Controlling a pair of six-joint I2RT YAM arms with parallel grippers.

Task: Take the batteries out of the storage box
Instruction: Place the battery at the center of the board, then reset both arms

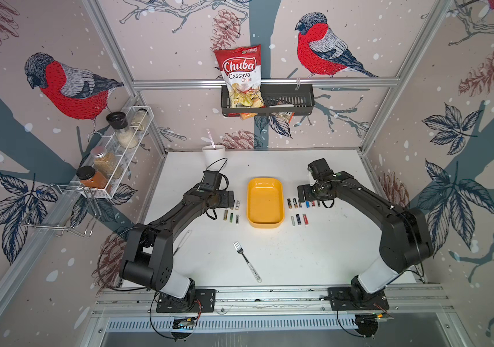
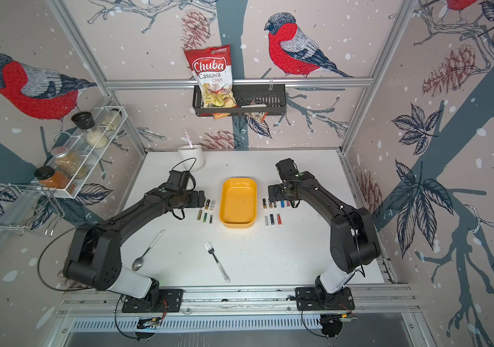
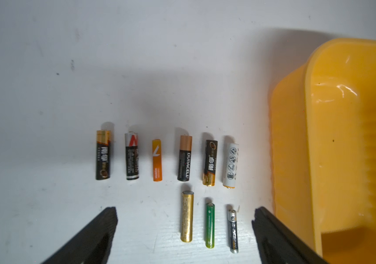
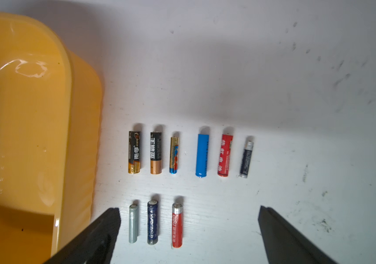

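My left gripper [image 3: 185,209] gapes wide above 9 batteries [image 3: 184,157] — my right gripper [image 4: 189,208] likewise above 9 more — yellow storage box [image 1: 265,202] between them, mid worktop [image 1: 284,255].

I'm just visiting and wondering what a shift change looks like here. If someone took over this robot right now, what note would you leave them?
Left gripper: open, empty, over the table.
Right gripper: open, empty.
Storage box: mid-table between the arms, nothing visible inside.
Batteries: nine in two rows on the table on the left arm's side of the box, nine likewise on the right arm's side.
Done: every battery in view is out.
Left: probably nothing but pulling the arms back.
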